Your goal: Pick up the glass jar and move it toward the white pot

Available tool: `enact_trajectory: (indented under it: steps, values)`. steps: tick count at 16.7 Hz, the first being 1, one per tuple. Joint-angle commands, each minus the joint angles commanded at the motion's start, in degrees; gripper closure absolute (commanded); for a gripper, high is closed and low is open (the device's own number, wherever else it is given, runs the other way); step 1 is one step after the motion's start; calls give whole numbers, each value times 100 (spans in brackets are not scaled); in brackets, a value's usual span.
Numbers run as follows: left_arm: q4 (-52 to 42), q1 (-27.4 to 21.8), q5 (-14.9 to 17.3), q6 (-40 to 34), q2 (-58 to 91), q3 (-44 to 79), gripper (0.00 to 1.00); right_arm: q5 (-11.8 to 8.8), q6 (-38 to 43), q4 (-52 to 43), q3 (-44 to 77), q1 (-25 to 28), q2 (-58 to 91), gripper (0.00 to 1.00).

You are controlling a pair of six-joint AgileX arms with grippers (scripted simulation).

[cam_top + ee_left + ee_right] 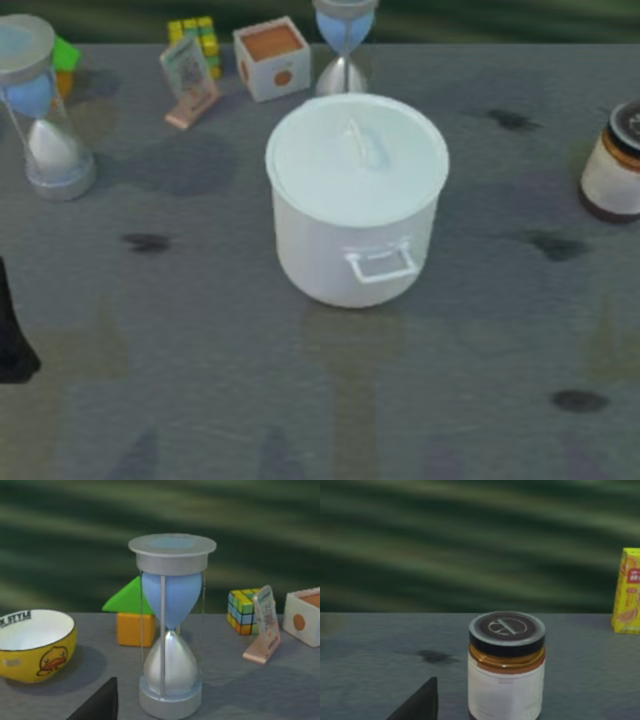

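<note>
A: From above, where is the jar?
B: The jar [612,163] stands upright at the table's [200,330] right edge, partly cut off, well apart from the pot [355,195]. The pot sits near the middle, lid on, handle facing the near side.

A: Anything else up there?
B: Along the far edge: an hourglass [45,110] at the left, a puzzle cube [195,40], a small card stand [188,82], a white cube [271,58] with an orange top, and a second hourglass [345,45] just behind the pot. A dark piece of the left arm [12,330] shows at the left edge.

A: The left wrist view?
B: An hourglass [171,625] stands upright close ahead, a yellow duck bowl [35,645] beside it, a green wedge [127,597] on an orange block [135,629] behind. Only one dark fingertip [100,702] of the left gripper shows; I cannot tell how wide it stands.

A: And the right wrist view?
B: The jar [506,667] is close ahead, upright on the table, nothing gripping it. A yellow carton [627,591] stands farther back. One dark fingertip [420,702] of the right gripper shows beside the jar, apart from it; its spread I cannot tell.
</note>
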Motion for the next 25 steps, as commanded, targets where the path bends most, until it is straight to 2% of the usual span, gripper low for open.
enact_trajectory:
  steps: [5, 10, 15, 25]
  values:
    - [0, 0, 0, 0, 0, 0, 0, -55, -47, -185, 315, 53, 288, 0]
    - [0, 0, 0, 0, 0, 0, 0, -170, -280, -1138, 1866, 157, 1792, 0]
    - [0, 0, 0, 0, 0, 0, 0, -179, -661, -2689, 4317, 155, 4263, 0]
    - [0, 0, 0, 0, 0, 0, 0, -24, -1692, -6379, 10241, 30, 10233, 0]
